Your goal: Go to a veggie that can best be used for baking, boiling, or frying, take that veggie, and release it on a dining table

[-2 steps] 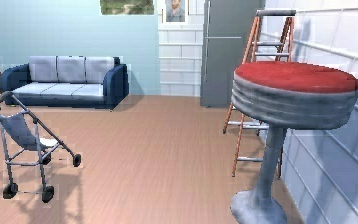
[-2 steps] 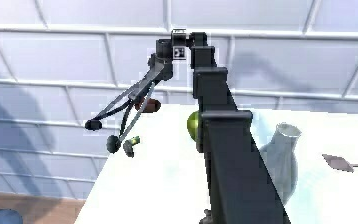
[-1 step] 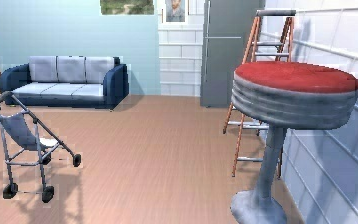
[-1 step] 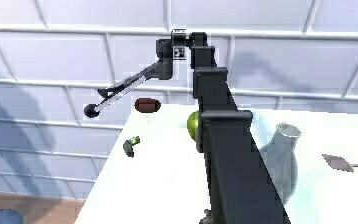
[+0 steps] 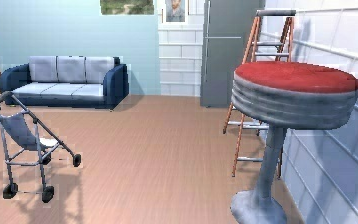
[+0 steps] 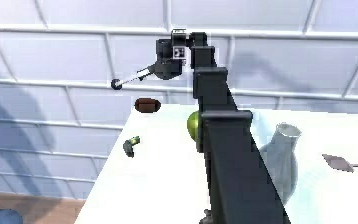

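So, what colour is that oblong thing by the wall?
Oblong thing: reddish brown, clearest in the arm side view.

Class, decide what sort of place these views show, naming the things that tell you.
Probably a home's open living area: a dark blue sofa, a red-topped grey pedestal stool, and a white table bearing a pale vase.

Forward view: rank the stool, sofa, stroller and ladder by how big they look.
1. stool, nearest the camera
2. sofa, farther off
3. stroller and ladder: similar spread, left unranked; the stool hides part of the ladder.
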Tool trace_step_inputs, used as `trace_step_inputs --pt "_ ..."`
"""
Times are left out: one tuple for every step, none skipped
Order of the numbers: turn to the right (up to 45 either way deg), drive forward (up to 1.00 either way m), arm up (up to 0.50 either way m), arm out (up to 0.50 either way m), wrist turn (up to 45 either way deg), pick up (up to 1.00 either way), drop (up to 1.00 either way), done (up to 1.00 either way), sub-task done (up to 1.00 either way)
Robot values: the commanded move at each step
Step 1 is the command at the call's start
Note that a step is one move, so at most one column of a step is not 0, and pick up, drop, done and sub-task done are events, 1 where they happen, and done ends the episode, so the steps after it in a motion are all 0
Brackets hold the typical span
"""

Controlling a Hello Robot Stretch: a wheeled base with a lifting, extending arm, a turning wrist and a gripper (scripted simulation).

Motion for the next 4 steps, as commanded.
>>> trace_step_inputs --pt "0.0 0.00 0.00 0.00 21.0 0.00 0.00 0.00 0.00" --pt "0.0 0.00 -0.12 0.00 0.0 0.00 0.00 0.00 0.00" --pt "0.0 0.00 0.00 0.00 0.0 1.00 0.00 0.00 0.00" --pt "0.0 0.00 0.10 0.00 0.0 0.00 0.00 0.00 0.00"
